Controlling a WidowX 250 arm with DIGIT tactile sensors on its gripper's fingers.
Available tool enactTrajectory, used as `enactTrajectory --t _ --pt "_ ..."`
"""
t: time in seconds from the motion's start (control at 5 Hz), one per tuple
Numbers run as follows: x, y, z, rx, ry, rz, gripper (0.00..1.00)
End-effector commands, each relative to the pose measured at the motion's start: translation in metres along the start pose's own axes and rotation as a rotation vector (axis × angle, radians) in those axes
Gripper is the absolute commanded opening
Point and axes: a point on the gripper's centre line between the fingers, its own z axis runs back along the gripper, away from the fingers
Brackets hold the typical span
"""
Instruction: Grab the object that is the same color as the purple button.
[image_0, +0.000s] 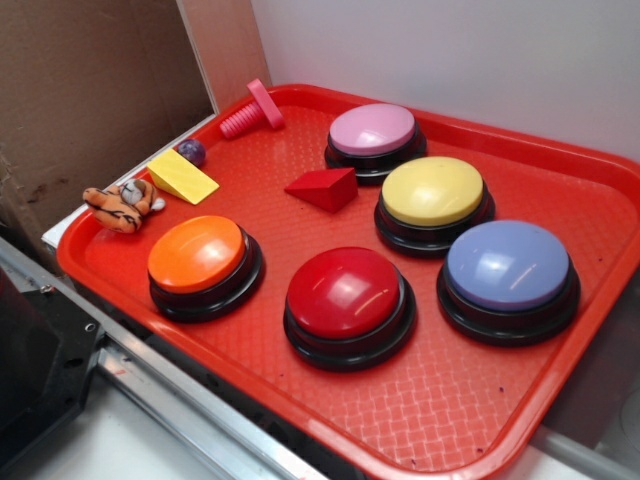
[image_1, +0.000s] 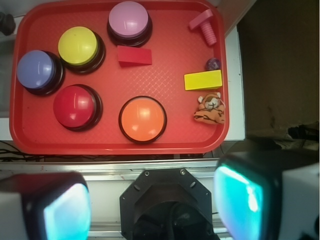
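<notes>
Your gripper (image_1: 150, 207) shows only in the wrist view, at the bottom of the frame: two blurred pads with a teal sheen, cut off by the lower edge, standing wide apart with nothing between them, well short of the tray (image_1: 120, 142). In the exterior view you see only the arm's black base, at the lower left, and the tray's near right corner runs out of frame. The ball (image_0: 191, 151) sits at the upper left of that view, partly hidden behind the yellow wedge (image_0: 183, 176) and just beside it; in the wrist view you find the ball (image_1: 213, 64) at the tray's right rim, between the wedge (image_1: 203, 80) below and the pink bolt (image_1: 205, 26) above. It is tiny, dark purple and glossy; any speckling is too small to be sure of. The purple button (image_0: 508, 266), a periwinkle dome on a black base, lies at the right of the exterior view, well apart from the ball. A tiger toy (image_0: 122, 204) lies on the tray's left rim.
</notes>
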Motion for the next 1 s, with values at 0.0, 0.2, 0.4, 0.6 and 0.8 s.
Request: enactTrajectory --t 0.0,0.2,0.4,0.6,0.8 --pt "0.0 0.0 0.0 0.0 0.0 0.0 1.0" --pt "0.003 -0.005 -0.011 0.01 -0.033 0.031 1.0" --pt "0.016 -0.005 -0.024 0.012 -0.097 0.11 1.0" --pt "0.041 0.009 -0.049 0.048 -0.154 0.216 1.0" --pt "0.064 0.032 -0.075 0.056 -0.155 0.296 1.0"
